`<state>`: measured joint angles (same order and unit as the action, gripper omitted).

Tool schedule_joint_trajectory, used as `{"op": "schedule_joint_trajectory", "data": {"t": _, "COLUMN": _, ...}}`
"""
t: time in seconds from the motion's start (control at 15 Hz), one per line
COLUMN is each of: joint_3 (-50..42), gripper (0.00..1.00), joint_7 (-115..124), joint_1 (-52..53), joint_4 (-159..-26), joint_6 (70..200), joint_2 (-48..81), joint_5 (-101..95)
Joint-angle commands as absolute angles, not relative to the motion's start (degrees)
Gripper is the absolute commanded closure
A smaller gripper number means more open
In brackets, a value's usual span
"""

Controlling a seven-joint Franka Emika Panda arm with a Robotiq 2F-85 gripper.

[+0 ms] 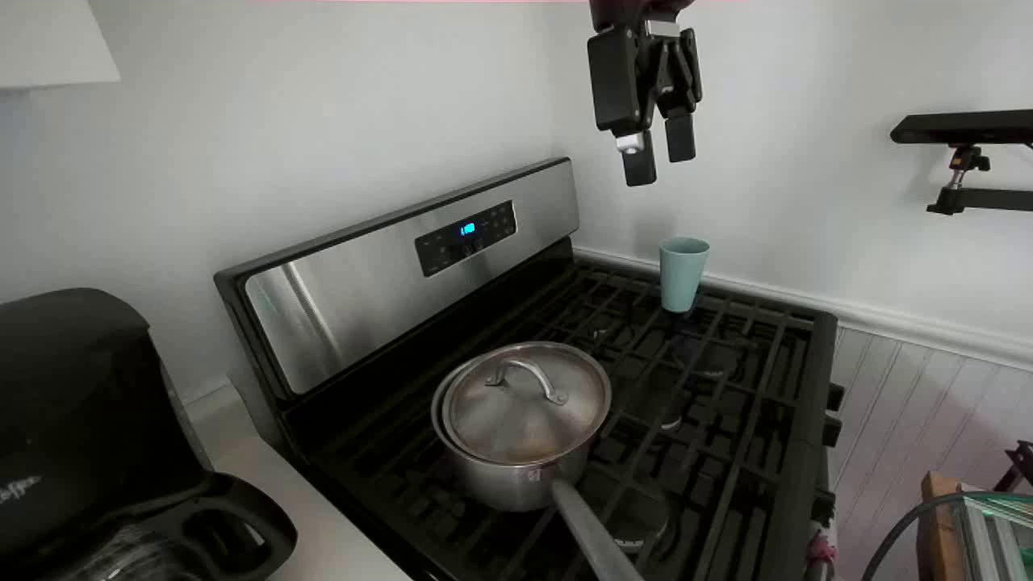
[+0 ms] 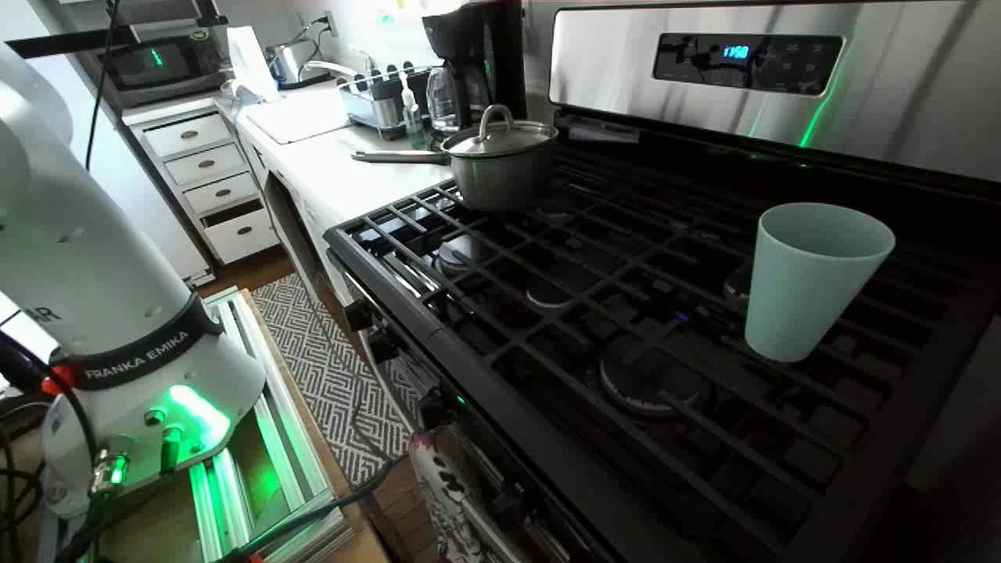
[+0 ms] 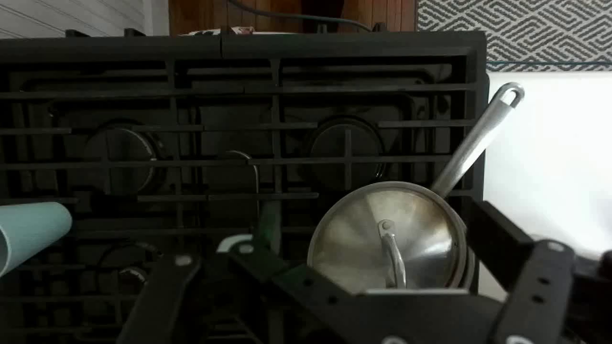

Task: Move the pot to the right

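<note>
The pot is a shiny steel saucepan with a lid and a long straight handle. It sits upright on the stove grates in both exterior views [image 1: 524,420] [image 2: 500,168]. Its lid has a curved metal grip. The wrist view shows the pot [image 3: 382,229] from above, its handle reaching past the stove's edge over the white counter. My gripper [image 1: 660,153] hangs high above the stove, apart from the pot, fingers pointing down. It is open and empty. In the wrist view the gripper [image 3: 377,234] has its fingers spread, and its parts hide the pot's lower edge.
A teal cup [image 1: 682,274] stands on the grates, away from the pot; it also shows in an exterior view [image 2: 809,281]. The stove's back panel [image 1: 363,298] rises behind. A black coffee maker [image 1: 97,428] stands on the counter beside the stove. A camera [image 1: 968,127] is mounted on the far side.
</note>
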<state>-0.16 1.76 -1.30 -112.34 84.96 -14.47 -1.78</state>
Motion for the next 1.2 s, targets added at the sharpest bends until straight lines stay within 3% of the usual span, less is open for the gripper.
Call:
{"op": "schedule_joint_trajectory", "data": {"t": 0.0, "joint_3": -0.31, "gripper": 0.00, "joint_7": 1.78, "joint_1": -1.15, "joint_4": -112.22, "joint_6": 84.85, "joint_2": -14.42, "joint_5": -1.80}}
{"op": "schedule_joint_trajectory", "data": {"t": 1.13, "joint_3": 1.37, "gripper": 0.00, "joint_7": 4.24, "joint_1": -0.15, "joint_4": -114.41, "joint_6": 82.51, "joint_2": -11.10, "joint_5": -4.10}}
